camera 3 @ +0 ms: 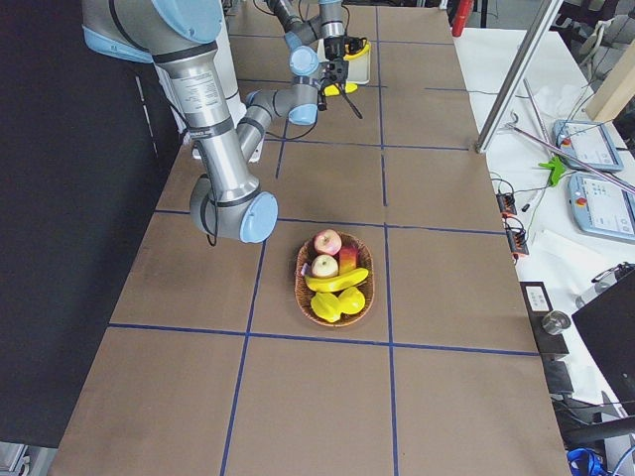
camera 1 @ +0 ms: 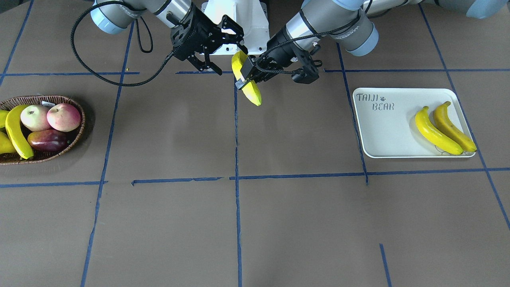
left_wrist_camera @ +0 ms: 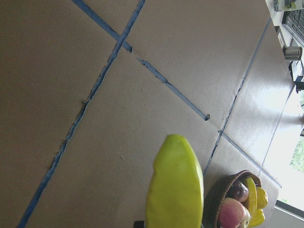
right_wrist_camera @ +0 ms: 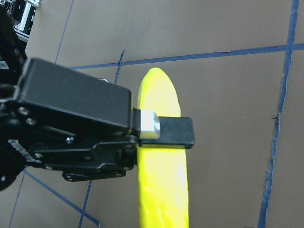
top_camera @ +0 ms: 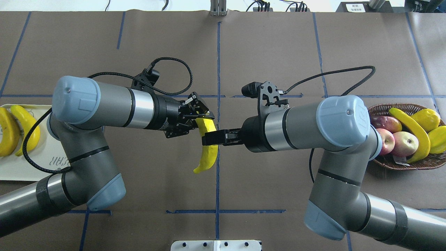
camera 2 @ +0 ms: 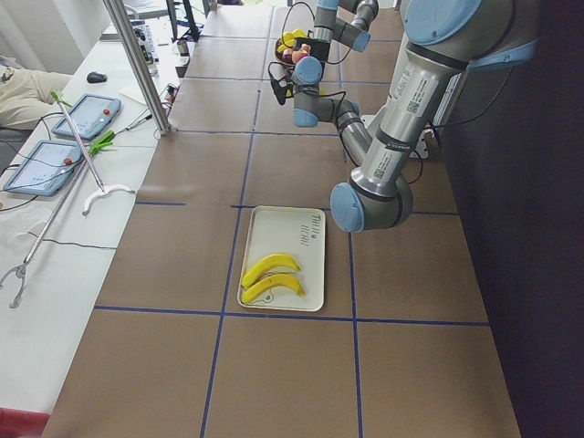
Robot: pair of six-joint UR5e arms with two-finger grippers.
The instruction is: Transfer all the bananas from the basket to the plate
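Seen from overhead, the plate [top_camera: 10,170] sits at the far left with two bananas [top_camera: 8,130] laid side by side at the end away from the basket, which leaves its lettered half bare for more. Well to the right of the plate, about midway to the basket, the left gripper [camera 1: 244,73] pinches a third banana [top_camera: 208,153] near its middle, one finger on each flank. The fruit is held roughly level above the table. Just beyond it, farther from the plate, the right gripper [camera 1: 232,61] faces the left one with its fingers spread wide. One tip is just beside the banana, and I cannot tell if it touches. That reads as a hand-over: plate and basket lie well apart, so the fruit changes arms in the middle, and the weight looks to rest on the left gripper alone. Farthest from the plate, the basket [camera 1: 81,129] holds the fourth banana [top_camera: 418,134], lying among apples [top_camera: 404,143] and other fruit, not yet moved.
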